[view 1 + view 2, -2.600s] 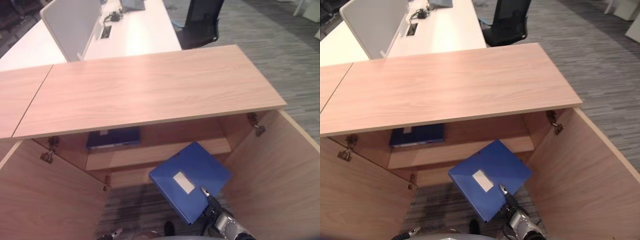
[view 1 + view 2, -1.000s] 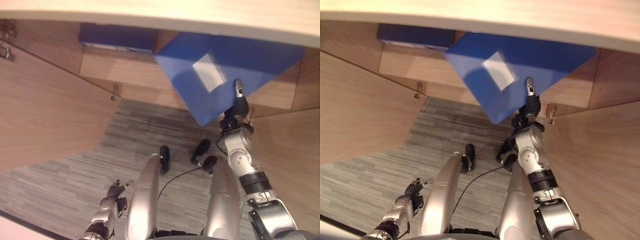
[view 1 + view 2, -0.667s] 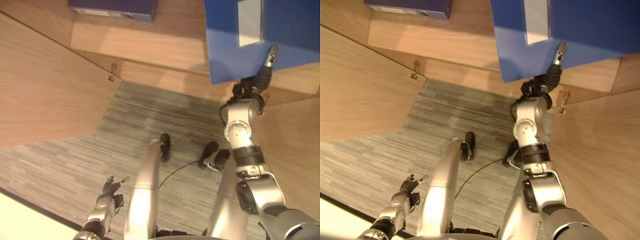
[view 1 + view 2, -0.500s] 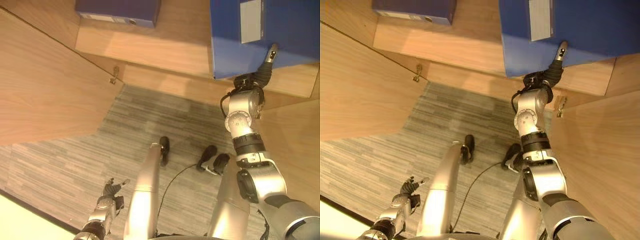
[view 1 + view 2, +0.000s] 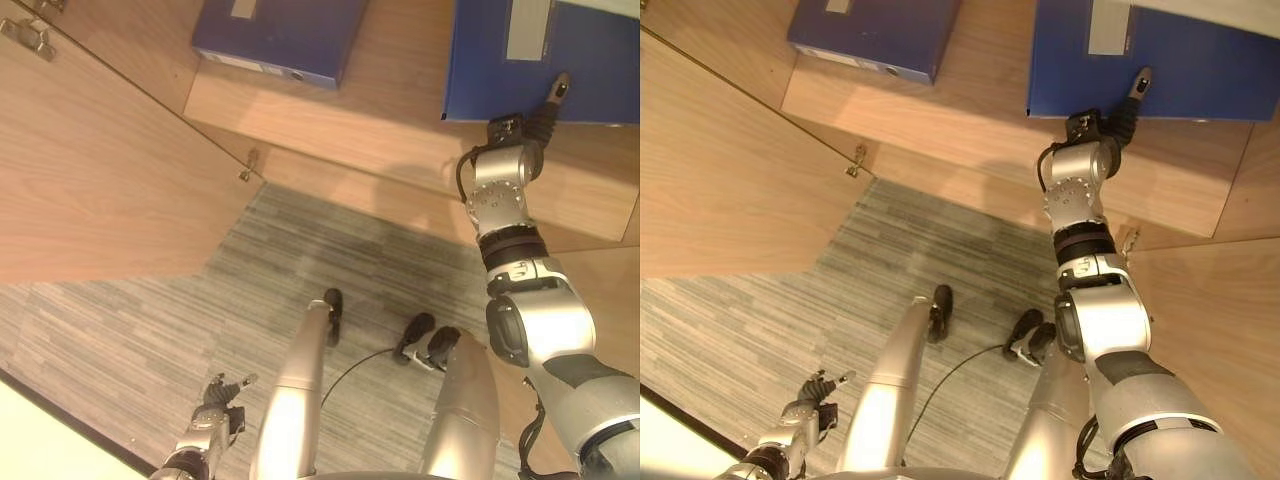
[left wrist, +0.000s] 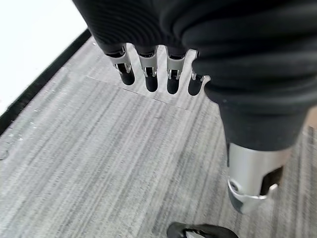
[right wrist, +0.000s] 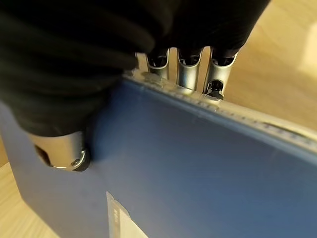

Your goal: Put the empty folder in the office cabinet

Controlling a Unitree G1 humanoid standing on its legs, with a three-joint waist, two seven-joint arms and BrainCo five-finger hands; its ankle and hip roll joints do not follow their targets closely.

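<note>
arms: silver-grey, rounded shells, black joint bands
right hand (image 5: 527,128): dark ribbed cover, silver dark-tipped fingers
left hand (image 5: 212,417): same

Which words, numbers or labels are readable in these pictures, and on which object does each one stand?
No text can be read.
Pale rectangular label on the blue folder held by the right hand: it looks blank or too blurred to read.
Pale label on the second blue folder lying on the wooden cabinet shelf: too small to read.
White strip along that folder's edge: unreadable.
</note>
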